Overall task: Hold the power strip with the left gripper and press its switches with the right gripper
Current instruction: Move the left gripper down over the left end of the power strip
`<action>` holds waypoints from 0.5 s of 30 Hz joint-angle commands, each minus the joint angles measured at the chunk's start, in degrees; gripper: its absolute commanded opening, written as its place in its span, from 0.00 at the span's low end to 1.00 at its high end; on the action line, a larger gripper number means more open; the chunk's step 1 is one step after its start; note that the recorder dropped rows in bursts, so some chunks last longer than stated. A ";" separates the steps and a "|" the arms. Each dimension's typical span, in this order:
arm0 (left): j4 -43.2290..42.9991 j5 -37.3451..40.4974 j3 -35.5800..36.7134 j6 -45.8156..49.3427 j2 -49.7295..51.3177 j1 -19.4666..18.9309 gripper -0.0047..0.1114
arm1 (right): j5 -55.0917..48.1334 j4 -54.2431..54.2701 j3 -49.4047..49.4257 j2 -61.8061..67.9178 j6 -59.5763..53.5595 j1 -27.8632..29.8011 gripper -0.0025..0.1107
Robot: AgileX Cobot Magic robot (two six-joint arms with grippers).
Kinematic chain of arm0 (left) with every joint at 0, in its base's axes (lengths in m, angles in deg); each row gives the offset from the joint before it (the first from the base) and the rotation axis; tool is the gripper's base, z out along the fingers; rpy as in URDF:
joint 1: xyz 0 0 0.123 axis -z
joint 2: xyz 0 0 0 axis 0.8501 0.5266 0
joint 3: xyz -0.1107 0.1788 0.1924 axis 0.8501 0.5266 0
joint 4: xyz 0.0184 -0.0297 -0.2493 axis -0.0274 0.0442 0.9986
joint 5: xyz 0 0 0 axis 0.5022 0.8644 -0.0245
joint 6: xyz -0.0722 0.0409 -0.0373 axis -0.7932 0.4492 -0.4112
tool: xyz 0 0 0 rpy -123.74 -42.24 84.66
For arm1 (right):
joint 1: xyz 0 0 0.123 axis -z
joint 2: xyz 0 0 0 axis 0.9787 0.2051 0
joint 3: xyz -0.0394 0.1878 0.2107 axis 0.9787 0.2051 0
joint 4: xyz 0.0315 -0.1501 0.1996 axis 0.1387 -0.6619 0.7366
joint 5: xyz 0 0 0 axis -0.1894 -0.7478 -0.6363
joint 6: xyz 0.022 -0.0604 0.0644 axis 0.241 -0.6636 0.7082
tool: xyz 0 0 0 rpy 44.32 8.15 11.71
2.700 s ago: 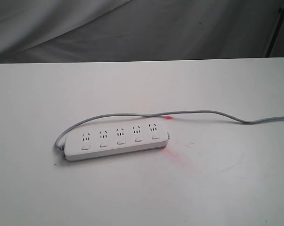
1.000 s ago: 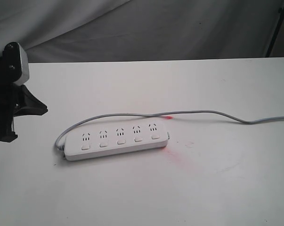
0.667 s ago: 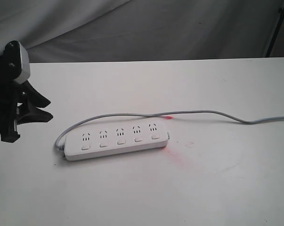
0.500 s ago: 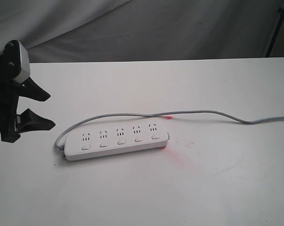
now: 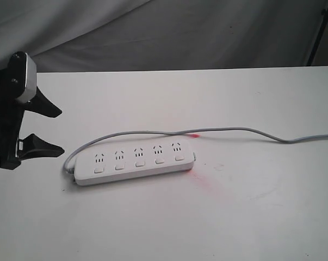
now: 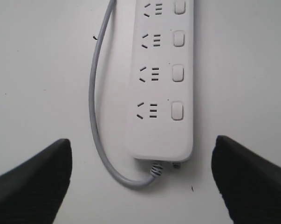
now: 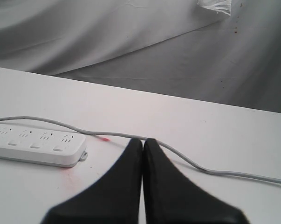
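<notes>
1. The power strip (image 5: 134,161) lies flat on the counter (image 5: 234,217), left of centre, running left to right.
2. Its switches (image 5: 137,163) form a row along the near side, one before each socket (image 5: 137,150).
3. The cord (image 5: 234,129) leaves the strip's left end, loops behind it and runs off to the right.
4. The left claw (image 5: 61,131) hangs left of the strip, apart from it, with its jaws spread towards that end.
5. The right claw (image 7: 142,144), jaws together, sits apart from the strip's right end, and the cord passes just beyond its tip.
6. A cloth (image 5: 153,32) lies behind the counter's far edge.

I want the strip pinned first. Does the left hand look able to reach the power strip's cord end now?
Probably yes: the left hand is open, close beside the cord end of the power strip, and nothing lies between them.
</notes>
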 commanded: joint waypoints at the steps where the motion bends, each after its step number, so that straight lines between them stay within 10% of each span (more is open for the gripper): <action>1: 0.97 0.21 -0.15 1.32 2.18 -0.07 0.71 | -0.09 0.06 0.20 -0.15 -0.30 0.36 0.02; 15: 1.08 -3.49 -0.15 3.17 11.89 2.22 0.75 | -0.09 0.06 0.20 -0.15 -0.30 0.36 0.02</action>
